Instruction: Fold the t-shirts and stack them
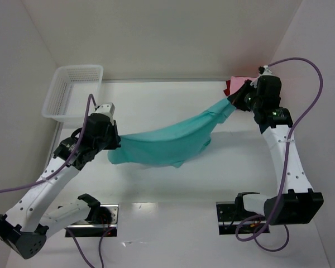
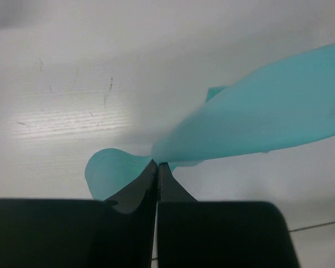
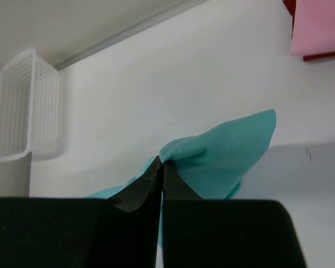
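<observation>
So the pink shirt (image 3: 318,28) runs off the right wrist view's top-right corner with the red shirt (image 3: 324,56) just a sliver under it, both mostly tucked behind the right arm (image 1: 265,95) from above, and the teal shirt (image 2: 268,111) gets cropped at the left wrist view's right edge.

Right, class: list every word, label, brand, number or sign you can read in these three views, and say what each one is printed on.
None: no readable text in any view.
The teal t-shirt, pink shirt, white basket and table are all plain, with no print, tag or sticker showing.
</observation>
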